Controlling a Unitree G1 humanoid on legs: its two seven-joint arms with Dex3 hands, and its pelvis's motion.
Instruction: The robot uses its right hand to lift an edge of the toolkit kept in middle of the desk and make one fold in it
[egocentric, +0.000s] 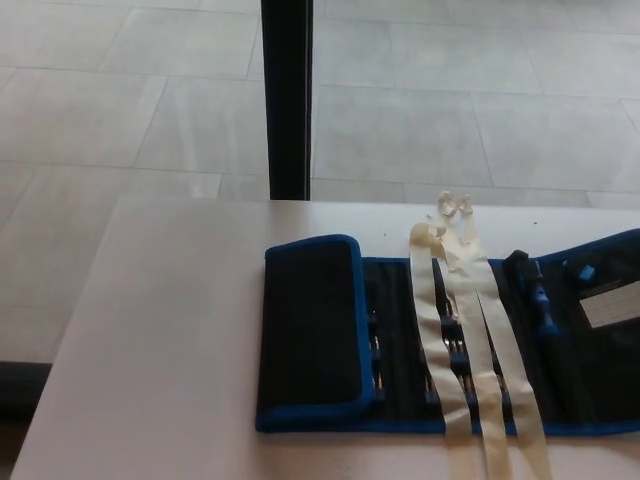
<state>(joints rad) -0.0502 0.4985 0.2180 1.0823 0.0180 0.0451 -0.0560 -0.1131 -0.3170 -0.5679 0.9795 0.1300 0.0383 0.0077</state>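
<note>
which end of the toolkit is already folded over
The left end of the black, blue-edged fabric toolkit: its flap lies folded over the tools, while the right side stays flat and open.

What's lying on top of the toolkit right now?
Pale ribbons run across the open toolkit, and its left flap is folded over. Tools show in the open part; whatever lies under the flap is covered.

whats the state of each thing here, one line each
toolkit: lying flat on the desk, left flap already folded over, rest open
cream ribbons: loose, draped across the open toolkit
tool with blue handle: tucked in the toolkit
desk: holding the toolkit
robot hands: not in view
</note>
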